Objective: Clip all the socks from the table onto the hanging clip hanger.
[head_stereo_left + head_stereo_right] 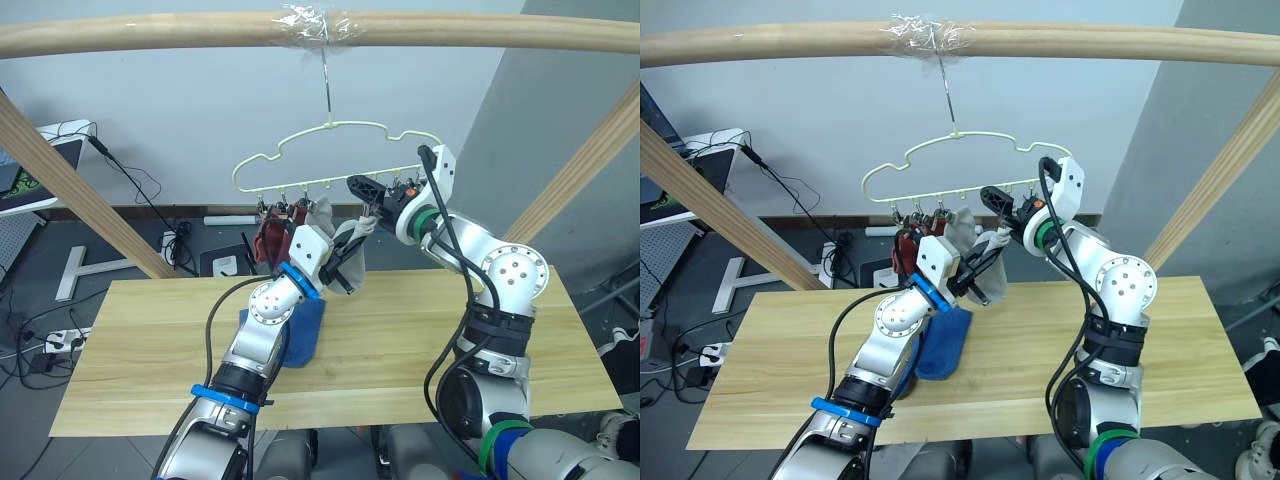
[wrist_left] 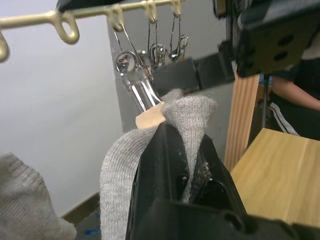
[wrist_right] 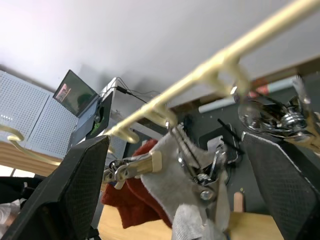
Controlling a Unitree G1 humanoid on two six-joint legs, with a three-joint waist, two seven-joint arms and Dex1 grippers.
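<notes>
Clipping the second light grey knit sock (image 2: pixel 192 112) is the step in hand: the left gripper (image 2: pixel 175 165) pinches its cuff between clenched black fingers and holds it at a small metal clip (image 2: pixel 137 80) under the pale yellow-green wire hanger (image 1: pixel 330 150). The right gripper (image 3: pixel 175 165) hovers at that clip with fingers spread wide, nothing between them. Next, I judge, it must draw away and the left gripper let go, as the clip already bites the cuff. Rust red socks (image 1: pixel 272 235) and another grey sock (image 1: pixel 322 212) already hang crowded just beside, leaving little room. Blue socks (image 1: pixel 300 335) wait on the light wooden plank table (image 1: pixel 400 340).
</notes>
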